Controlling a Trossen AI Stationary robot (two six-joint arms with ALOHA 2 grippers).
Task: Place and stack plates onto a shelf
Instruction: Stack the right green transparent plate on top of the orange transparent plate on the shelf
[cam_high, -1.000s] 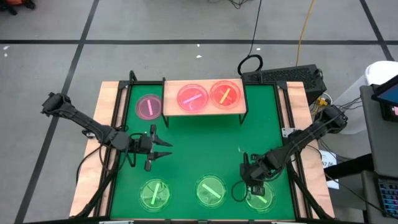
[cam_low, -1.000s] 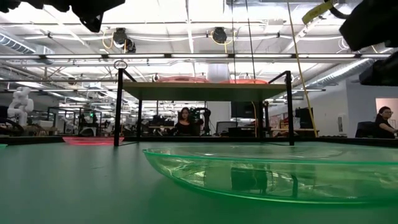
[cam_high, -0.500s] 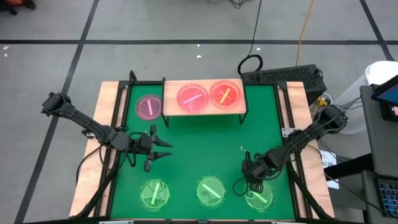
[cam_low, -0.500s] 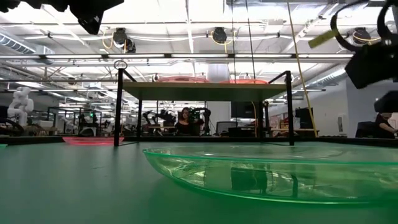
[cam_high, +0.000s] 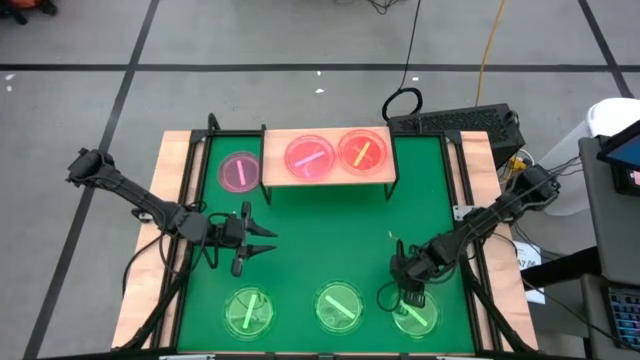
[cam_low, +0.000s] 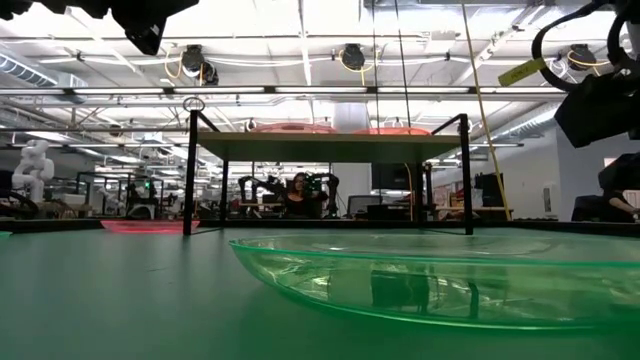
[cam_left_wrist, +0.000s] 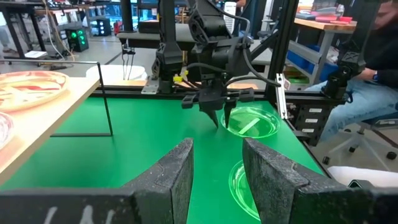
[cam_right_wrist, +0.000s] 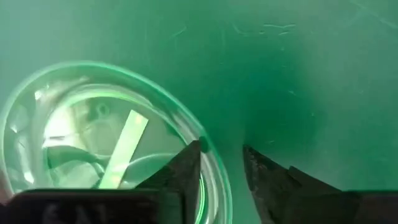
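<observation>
Three green plates lie along the mat's near edge: left (cam_high: 248, 310), middle (cam_high: 339, 305), right (cam_high: 418, 315). A pink plate (cam_high: 240, 172) lies on the mat left of the shelf (cam_high: 325, 172). A pink plate (cam_high: 309, 157) and an orange plate (cam_high: 362, 150) rest on the shelf board. My right gripper (cam_high: 411, 292) points down over the far edge of the right green plate (cam_right_wrist: 93, 137). It is open (cam_right_wrist: 222, 148), with one finger over the rim (cam_right_wrist: 208, 155) and the other outside it. My left gripper (cam_high: 262, 240) hovers open at mid-left, its fingers apart (cam_left_wrist: 217, 155). My right gripper comes from above with its fingers on either side of the right green plate's far rim (cam_right_wrist: 211, 165). Whether the inner finger (cam_right_wrist: 189, 162) touches the rim I cannot tell. The plate lies flat on the mat.
The green mat (cam_high: 330, 230) has bare room in its middle between both arms. Black shelf legs (cam_high: 265, 195) stand at the far side. Black frame rails (cam_high: 470, 200) run along the table's sides. In the low view the middle green plate (cam_low: 440, 280) fills the foreground.
My right gripper has moved a little toward the far edge and down, closer over the right green plate's rim. The plates have stayed where they were.
</observation>
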